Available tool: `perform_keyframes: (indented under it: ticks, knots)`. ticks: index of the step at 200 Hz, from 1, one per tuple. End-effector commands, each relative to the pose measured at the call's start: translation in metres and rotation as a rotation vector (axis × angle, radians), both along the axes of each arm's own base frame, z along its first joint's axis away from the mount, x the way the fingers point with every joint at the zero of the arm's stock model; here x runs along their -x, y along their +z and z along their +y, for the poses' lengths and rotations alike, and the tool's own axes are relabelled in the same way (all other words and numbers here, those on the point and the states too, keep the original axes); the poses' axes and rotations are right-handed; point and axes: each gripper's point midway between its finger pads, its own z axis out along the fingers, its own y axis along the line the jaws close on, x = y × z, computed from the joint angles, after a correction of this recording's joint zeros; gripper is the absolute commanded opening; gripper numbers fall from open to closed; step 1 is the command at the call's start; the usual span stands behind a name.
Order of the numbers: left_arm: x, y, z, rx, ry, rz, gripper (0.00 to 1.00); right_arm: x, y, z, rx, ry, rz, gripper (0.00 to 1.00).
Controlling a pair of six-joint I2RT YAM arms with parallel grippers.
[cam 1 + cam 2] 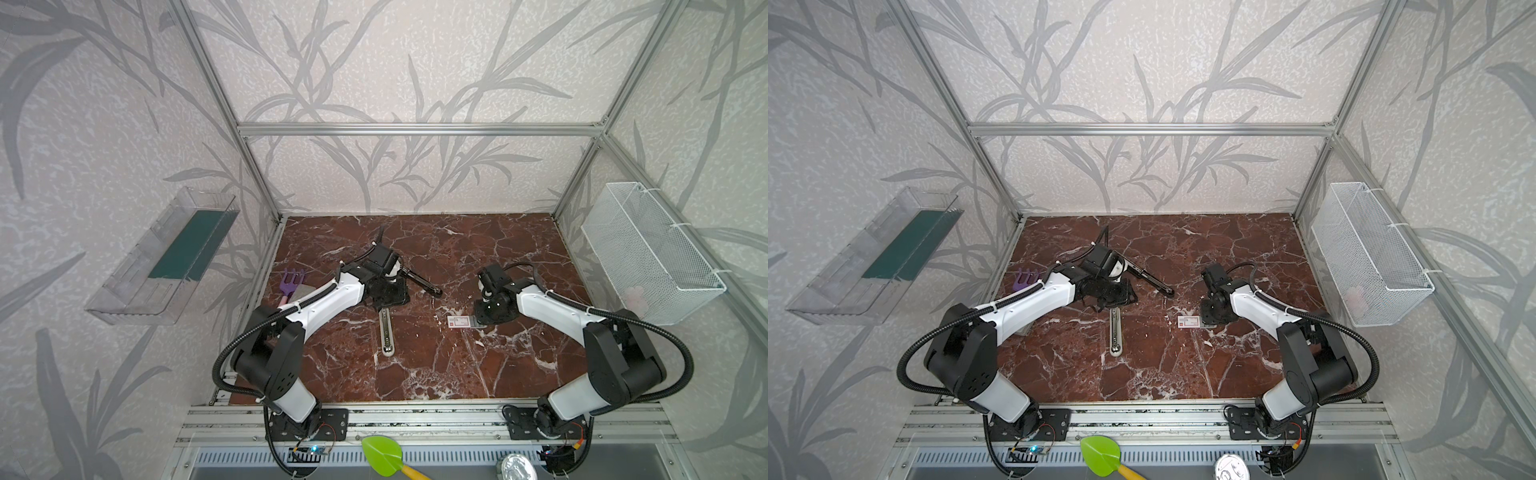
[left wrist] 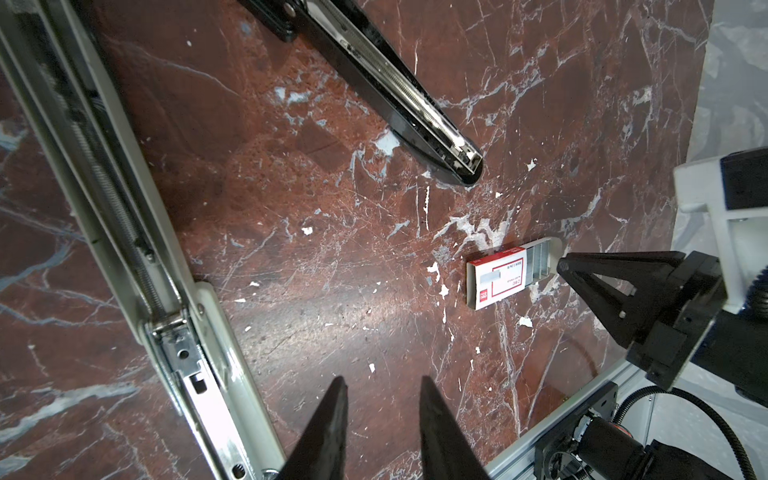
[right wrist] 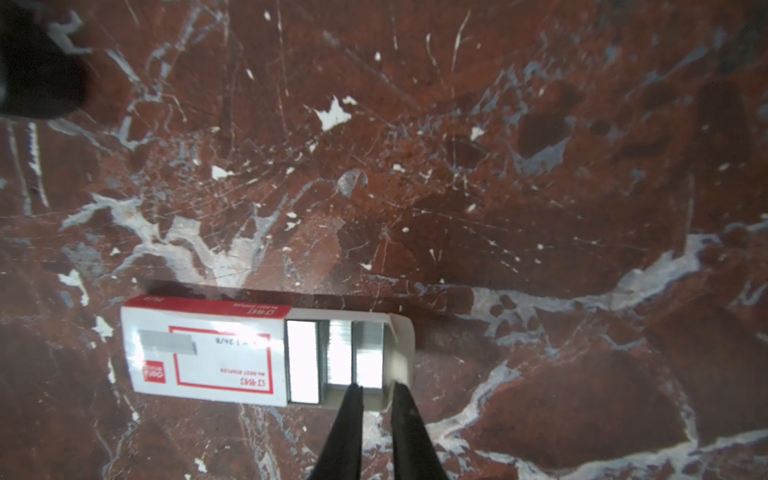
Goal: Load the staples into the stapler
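Note:
The staples (image 3: pixel 208 353) are a small white box with a red label, lying flat on the marble in both top views (image 1: pixel 460 322) (image 1: pixel 1188 321). Its tray (image 3: pixel 399 353) is slid out and shows shiny strips. My right gripper (image 3: pixel 377 385) has closed narrowly on the tray's outer end, with the last strip and end wall between its tips. The stapler lies opened as a black arm (image 2: pixel 395 95) (image 1: pixel 422 284) with a bare metal channel and a silver arm (image 2: pixel 137 249) (image 1: pixel 386 332). My left gripper (image 2: pixel 381 380) hovers open and empty between them, where the arms meet is hidden.
A purple toy rake (image 1: pixel 293 278) lies by the left frame post. On the left wall hangs a clear shelf (image 1: pixel 166 257), on the right wall a white wire basket (image 1: pixel 648 257). A green shovel (image 1: pixel 382 455) and a metal can (image 1: pixel 517 467) lie in front of the rail.

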Motion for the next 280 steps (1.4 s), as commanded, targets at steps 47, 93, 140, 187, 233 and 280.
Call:
perform_keyframes:
  ticks: [47, 93, 140, 187, 233, 280]
  knots:
    - [0.002, -0.004, -0.001, -0.001, 0.001, 0.015, 0.31, 0.010, -0.022, -0.005, 0.025, -0.012, 0.062, 0.14]
    - [0.002, -0.002, -0.001, 0.003, 0.006, 0.007, 0.31, 0.008, -0.024, -0.006, 0.032, -0.004, 0.066, 0.02]
    - [-0.003, 0.010, -0.007, 0.039, 0.001, -0.020, 0.31, 0.003, 0.003, -0.005, 0.017, 0.009, 0.009, 0.00]
    - [-0.008, 0.039, -0.021, 0.149, -0.038, -0.080, 0.32, -0.002, 0.051, 0.015, -0.112, 0.073, -0.089, 0.00]
    - [-0.013, 0.045, -0.016, 0.193, -0.016, -0.114, 0.32, -0.011, 0.054, 0.012, -0.118, 0.076, -0.127, 0.00]
    - [-0.007, 0.035, -0.012, 0.171, -0.016, -0.092, 0.32, -0.007, 0.025, 0.011, -0.121, 0.066, -0.072, 0.00]
